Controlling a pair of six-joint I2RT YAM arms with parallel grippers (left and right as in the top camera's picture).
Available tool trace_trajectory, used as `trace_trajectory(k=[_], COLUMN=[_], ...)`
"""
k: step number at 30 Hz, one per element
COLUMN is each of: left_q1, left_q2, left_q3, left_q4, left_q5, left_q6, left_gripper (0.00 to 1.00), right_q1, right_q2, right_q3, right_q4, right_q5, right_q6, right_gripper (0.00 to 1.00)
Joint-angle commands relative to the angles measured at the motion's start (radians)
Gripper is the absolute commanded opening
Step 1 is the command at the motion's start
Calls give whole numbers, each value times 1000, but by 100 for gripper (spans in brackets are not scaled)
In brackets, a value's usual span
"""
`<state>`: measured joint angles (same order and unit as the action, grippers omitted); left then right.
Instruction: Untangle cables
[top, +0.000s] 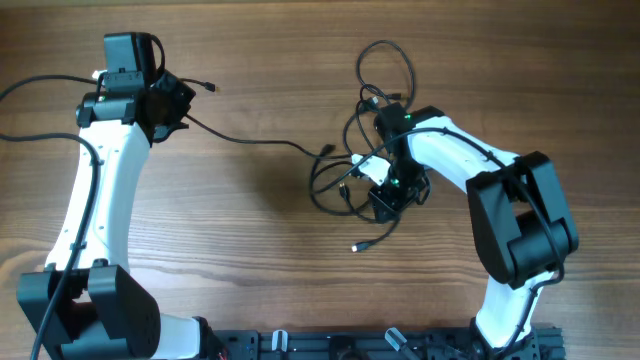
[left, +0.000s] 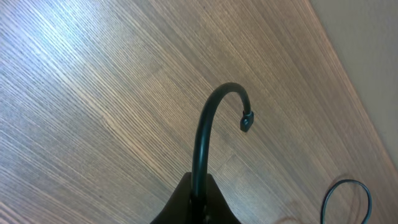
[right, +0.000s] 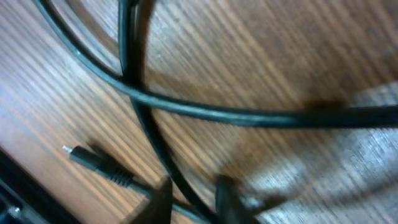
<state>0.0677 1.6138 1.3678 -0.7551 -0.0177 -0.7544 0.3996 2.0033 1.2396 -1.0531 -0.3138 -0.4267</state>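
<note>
Overhead, the right gripper (top: 391, 198) is covering the middle of the cables (top: 325, 152), hiding the crossings under it. The right wrist view is blurring heavily; its fingers (right: 227, 196) are running off the bottom edge, grip unreadable. The left gripper (left: 198, 208) is also getting cropped, and so is a black loop (left: 346, 181). The plug (left: 247, 122) is showing too small to tell its type.

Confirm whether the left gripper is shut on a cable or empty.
Shut on a cable: in the left wrist view the left gripper pinches it, with its plug end curling free above.
</note>
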Motion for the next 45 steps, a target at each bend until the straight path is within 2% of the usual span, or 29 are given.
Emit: trace_trajectory(k=[1, 4, 10, 15, 18, 19, 20, 21, 22, 26, 31, 36, 40, 42, 45], left_q1=[2, 2, 2, 2, 2, 2, 2, 2, 2, 2, 2, 2, 2, 2, 2], left_q2=[2, 2, -51, -198, -290, -323, -345, -377, -391, -419, -408, -402, -402, -402, -402], left_q3=[5, 5, 11, 14, 14, 14, 14, 14, 14, 14, 14, 14, 14, 14, 14], left_q4=[4, 12, 42, 69, 89, 95, 102, 113, 118, 136, 135, 119, 106, 105, 122], left_q5=[-14, -14, 34, 149, 167, 166, 167, 166, 166, 167, 195, 200, 203, 254, 434], left_q6=[-9, -2, 198, 336, 336, 336, 336, 336, 336, 331, 328, 328, 329, 362, 465], left_gripper=[4, 4, 4, 4, 4, 4, 4, 4, 4, 4, 4, 4, 4, 4, 4], right_q1=[2, 1, 2, 1, -8, -20, -32, -54, -71, -93, -89, -89, -89, -89, -89], right_q2=[16, 15, -42, -192, -279, -301, -309, -309, -305, -299, -299, -294, -292, -292, -292], right_q3=[-19, -8, 151, 278, 288, 288, 288, 288, 277, 175, 11, -131, -180, -187, -187], right_q4=[21, 14, -90, -88, -61, -64, -69, -77, -76, 4, 179, 377, 508, 558, 622], right_q5=[-2, 2, 6, 99, 193, 234, 244, 227, 196, -3, -92, -142, -65, -59, -60], right_q6=[24, 46, 153, 366, 542, 623, 657, 664, 661, 555, 479, 483, 540, 542, 531], right_gripper=[4, 4, 4, 4, 6, 16, 31, 39, 41, 40, 40, 41, 41, 42, 45])
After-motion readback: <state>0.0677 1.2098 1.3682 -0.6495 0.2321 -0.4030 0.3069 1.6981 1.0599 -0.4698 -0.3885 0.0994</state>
